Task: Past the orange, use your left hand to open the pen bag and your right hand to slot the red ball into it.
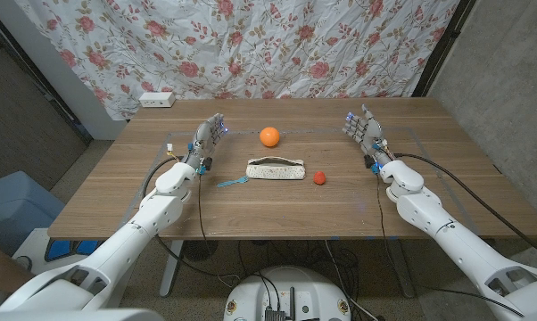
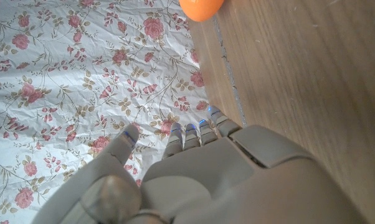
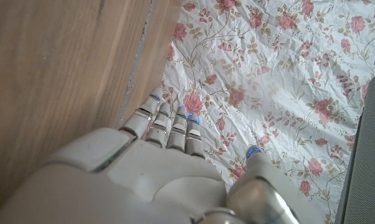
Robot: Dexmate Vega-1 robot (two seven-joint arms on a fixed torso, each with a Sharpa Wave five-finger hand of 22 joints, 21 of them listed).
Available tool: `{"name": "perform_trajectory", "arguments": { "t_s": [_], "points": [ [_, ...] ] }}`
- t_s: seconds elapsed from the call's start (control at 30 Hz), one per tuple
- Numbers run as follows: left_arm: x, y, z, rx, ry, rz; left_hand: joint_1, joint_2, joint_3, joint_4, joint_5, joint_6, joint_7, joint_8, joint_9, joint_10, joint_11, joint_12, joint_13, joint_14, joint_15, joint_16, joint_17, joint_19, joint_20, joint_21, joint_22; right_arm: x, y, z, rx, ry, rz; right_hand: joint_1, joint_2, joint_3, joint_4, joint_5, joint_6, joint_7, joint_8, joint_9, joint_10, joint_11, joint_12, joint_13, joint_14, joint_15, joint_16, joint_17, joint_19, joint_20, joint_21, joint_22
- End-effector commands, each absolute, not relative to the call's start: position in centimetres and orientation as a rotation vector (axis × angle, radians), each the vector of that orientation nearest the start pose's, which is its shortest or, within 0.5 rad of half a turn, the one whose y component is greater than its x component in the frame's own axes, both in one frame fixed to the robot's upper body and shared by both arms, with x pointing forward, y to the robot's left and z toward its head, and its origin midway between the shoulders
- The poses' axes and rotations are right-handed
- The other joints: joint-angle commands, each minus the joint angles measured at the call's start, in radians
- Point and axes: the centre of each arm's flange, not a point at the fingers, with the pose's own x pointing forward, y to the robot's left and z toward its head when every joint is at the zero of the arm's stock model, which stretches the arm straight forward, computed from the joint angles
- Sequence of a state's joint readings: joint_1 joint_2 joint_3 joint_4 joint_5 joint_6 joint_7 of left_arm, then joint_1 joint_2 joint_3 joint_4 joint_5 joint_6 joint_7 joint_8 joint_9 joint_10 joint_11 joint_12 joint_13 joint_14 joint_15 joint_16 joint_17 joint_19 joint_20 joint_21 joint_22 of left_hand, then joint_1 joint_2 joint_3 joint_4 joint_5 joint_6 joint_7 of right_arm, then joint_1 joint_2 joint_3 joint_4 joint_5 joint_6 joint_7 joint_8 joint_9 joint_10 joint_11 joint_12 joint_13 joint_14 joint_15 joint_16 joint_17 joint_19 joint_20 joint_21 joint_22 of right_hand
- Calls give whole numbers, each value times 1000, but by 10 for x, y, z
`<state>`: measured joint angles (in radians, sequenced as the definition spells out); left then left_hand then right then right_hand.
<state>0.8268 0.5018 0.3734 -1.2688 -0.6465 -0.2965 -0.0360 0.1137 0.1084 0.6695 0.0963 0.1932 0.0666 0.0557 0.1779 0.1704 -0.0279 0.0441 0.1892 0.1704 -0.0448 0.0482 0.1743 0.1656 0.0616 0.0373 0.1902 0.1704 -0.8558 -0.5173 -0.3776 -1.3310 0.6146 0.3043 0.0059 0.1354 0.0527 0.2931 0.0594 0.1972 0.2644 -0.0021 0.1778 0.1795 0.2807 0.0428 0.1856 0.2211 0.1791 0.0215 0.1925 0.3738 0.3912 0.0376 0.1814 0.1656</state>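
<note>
The pen bag [image 1: 276, 168] is seen at table centre, open, with the orange [image 1: 268, 135] just behind it and the red ball [image 1: 319, 177] just to its right. The left hand [image 1: 208, 141] and right hand [image 1: 365, 132] are held well apart on either side of the bag, fingers extended, nothing grasped.

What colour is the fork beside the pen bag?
The fork is light blue, lying beside the pen bag toward the left hand; clearest in the head view.
</note>
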Motion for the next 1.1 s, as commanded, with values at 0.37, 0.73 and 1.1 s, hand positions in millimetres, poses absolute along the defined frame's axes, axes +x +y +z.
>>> {"name": "perform_trajectory", "arguments": {
  "t_s": [0.37,0.73,1.1],
  "points": [
    [655,290,-25,-38,-587,-160,-1,40,11,-11,4,13,-5,6,3,19,-4,6,2,10,-8,7,1,16,-3,8,1,616,-271,-10,-230,-701,210,21,-6,7,-28,9,6,-24,10,2,3,-3,6,-6,4,-4,3,-16,-21,-12,-1,3],
    [650,284,-20,1,-576,-150,-2,41,13,-18,4,18,-6,7,3,23,-8,5,2,13,-9,6,1,19,-4,7,1,600,-279,-3,-362,-707,207,47,-6,17,-56,10,9,-24,11,1,-19,-12,1,-12,-11,-12,-2,-32,-47,-23,-5,2],
    [646,279,-18,-3,-595,-143,-2,42,16,-26,4,22,-9,7,3,27,-12,5,2,16,-11,5,1,20,-4,7,1,578,-282,-2,-491,-761,159,71,-5,26,-82,8,6,-48,11,0,-31,-20,1,-17,-19,-16,-2,-45,-59,-24,-4,1]
  ]
}}
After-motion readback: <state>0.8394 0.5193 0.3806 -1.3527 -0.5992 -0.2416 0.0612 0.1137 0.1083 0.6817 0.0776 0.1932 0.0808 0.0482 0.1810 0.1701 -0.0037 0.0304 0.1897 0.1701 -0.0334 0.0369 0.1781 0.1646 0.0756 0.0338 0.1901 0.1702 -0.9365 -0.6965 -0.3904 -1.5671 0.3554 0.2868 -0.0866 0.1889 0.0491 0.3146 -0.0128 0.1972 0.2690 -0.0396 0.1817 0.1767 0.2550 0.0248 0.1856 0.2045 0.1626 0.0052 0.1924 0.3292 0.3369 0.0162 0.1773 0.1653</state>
